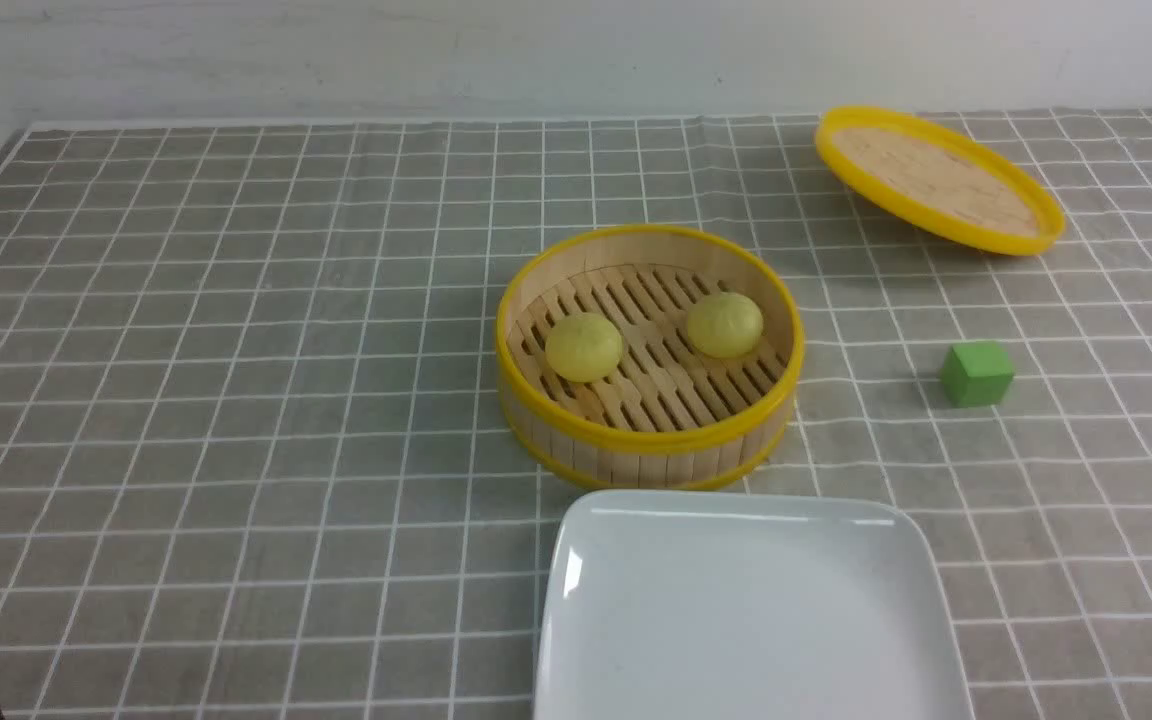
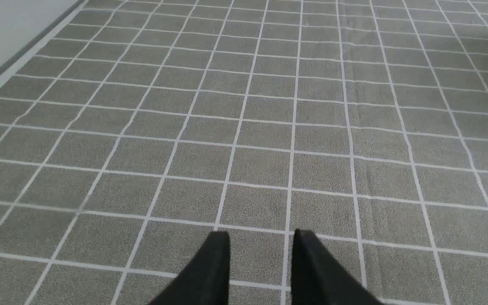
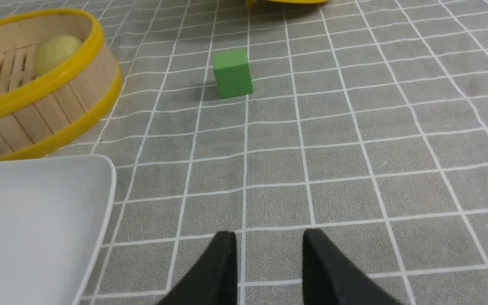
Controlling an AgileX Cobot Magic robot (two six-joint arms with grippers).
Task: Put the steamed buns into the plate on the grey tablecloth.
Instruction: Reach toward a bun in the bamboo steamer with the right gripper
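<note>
Grey tablecloth (image 1: pixel 236 400) with a white grid over the whole bench, pale wall (image 1: pixel 536 50) beyond the far edge. Looks like the opening step: no bun lifted yet, plate (image 1: pixel 736 620) bare. Both steamed buns (image 1: pixel 584 346) down on the slats of the round bamboo steamer basket (image 1: pixel 636 455), side by side and apart; lid (image 1: pixel 936 180) off, well beyond the basket.

Right tool (image 3: pixel 269 232): jaws apart, nothing between, low over bare cloth. Plate corner just beside it toward the left-arm side, basket forward on that same side, green cube (image 3: pixel 232 73) ahead and well apart. Left tool (image 2: pixel 262 233): jaws apart as well, empty, only cloth ahead and a sliver of the basket's yellow rim far toward the right-arm side.

Next move probably calls for a rise over the yellow rim, then a drop from above onto one dome: right-hand bun (image 1: pixel 725 324) for the right tool, left-hand bun (image 1: pixel 584 346) for the left. Likely needs a soft squeeze.

Edges to mind: raised basket wall all round, so no sideways entry; little room between each bun and the wall. Plate just beside the basket, contact unclear, rim shallow, carry short. Plenty of open cloth around the left tool.
</note>
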